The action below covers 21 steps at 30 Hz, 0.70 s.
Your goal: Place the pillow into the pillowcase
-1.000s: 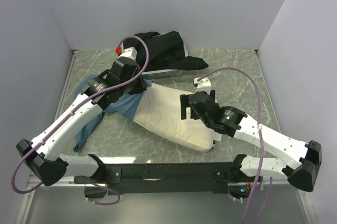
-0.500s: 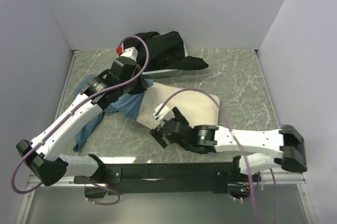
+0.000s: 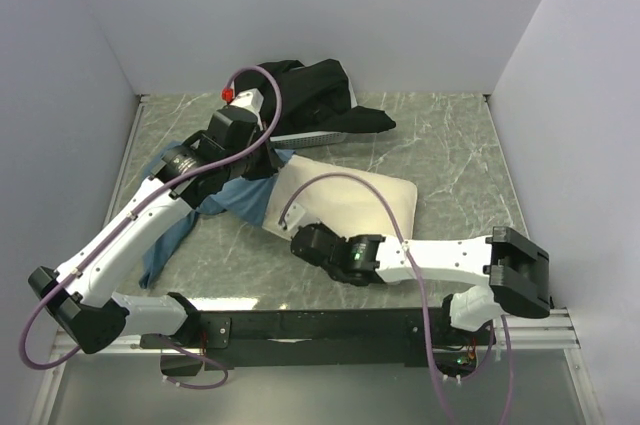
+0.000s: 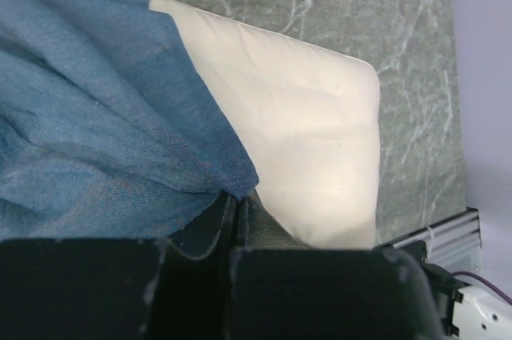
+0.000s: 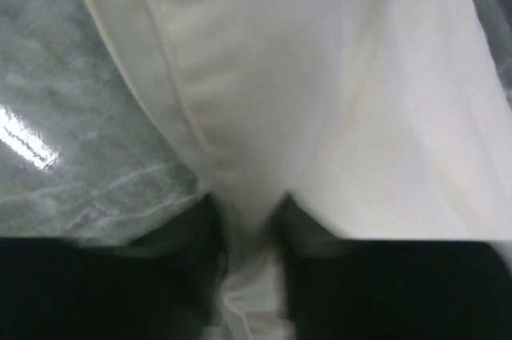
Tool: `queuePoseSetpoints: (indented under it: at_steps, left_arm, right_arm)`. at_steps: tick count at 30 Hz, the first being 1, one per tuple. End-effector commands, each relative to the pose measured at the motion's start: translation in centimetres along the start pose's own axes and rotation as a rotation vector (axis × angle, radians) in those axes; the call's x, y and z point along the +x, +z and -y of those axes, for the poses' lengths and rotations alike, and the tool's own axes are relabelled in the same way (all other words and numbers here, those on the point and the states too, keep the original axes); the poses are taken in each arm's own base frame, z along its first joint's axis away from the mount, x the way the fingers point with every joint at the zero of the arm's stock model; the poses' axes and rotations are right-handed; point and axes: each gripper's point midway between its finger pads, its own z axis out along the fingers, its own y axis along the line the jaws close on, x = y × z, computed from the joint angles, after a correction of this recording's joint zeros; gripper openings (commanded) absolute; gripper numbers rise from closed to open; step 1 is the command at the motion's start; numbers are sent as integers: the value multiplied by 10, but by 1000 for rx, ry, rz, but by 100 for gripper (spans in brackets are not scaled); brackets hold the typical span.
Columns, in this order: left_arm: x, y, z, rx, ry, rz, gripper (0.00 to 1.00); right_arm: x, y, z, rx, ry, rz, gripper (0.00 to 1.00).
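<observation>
At the left of the top view the pillowcase (image 3: 165, 230) lies bunched on the table (image 3: 450, 145), partly under the left arm. Its upper right hem is lifted where the left gripper (image 3: 264, 163) has closed on it. The left wrist view shows the two fingers pressed together with the blue edge pinched between them, just beside the pillow's long side. Above, at top centre, a black cloth (image 3: 315, 85) lies heaped by the back wall, apart from the work. The pillow (image 3: 365, 200) slopes in the middle of the frame, its left end held up and already inside the blue fabric. At its lower left edge the right gripper (image 3: 299, 242) is clamped on a fold of the cream cover, which bulges between the dark fingers in the right wrist view. The step in hand looks like feeding the rest into the mouth of the sack. To do it well, the left gripper should draw its hem up and away so the mouth gapes; whether it holds one layer or both cannot be told here. The right should then push its pinched edge leftward and under the raised hem, slowly, since so soft a cushion will likely buckle rather than slide.
</observation>
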Motion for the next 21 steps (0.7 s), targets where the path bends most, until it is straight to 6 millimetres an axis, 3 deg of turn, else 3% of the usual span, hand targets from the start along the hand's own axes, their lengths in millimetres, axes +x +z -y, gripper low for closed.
queuePoseSetpoints:
  at_steps: [1, 3, 6, 8, 10, 11, 16, 17, 19, 20, 21]
  left_arm:
    - [-32, -39, 41, 191, 23, 92, 1]
    - [-34, -43, 50, 231, 51, 91, 1]
    - [-36, -51, 64, 290, 96, 95, 2]
    - [-35, -54, 76, 332, 139, 88, 4]
    - [-39, -65, 93, 387, 174, 107, 7]
    - [-39, -65, 97, 391, 179, 107, 8]
    - [-49, -71, 105, 404, 178, 148, 21]
    - [-48, -69, 101, 389, 175, 150, 34]
    - [-51, -66, 91, 342, 161, 181, 49]
    - [-50, -68, 82, 316, 154, 195, 62]
    - [-50, -67, 73, 279, 145, 206, 69]
  right_arm:
    - [-68, -23, 38, 27, 140, 126, 12]
    - [-101, -46, 41, -54, 191, 181, 0]
    - [-150, -93, 53, -186, 272, 290, 0]
    - [-172, -116, 61, -278, 318, 329, 0]
    - [-180, -123, 67, -317, 369, 334, 0]
    - [-181, -121, 77, -307, 399, 331, 0]
    - [-164, -100, 83, -405, 561, 293, 0]
    - [-157, -91, 80, -419, 583, 287, 0]
    - [-151, -89, 77, -444, 597, 283, 0]
    - [-146, -84, 74, -450, 608, 274, 0]
    - [-143, -82, 76, -452, 622, 274, 0]
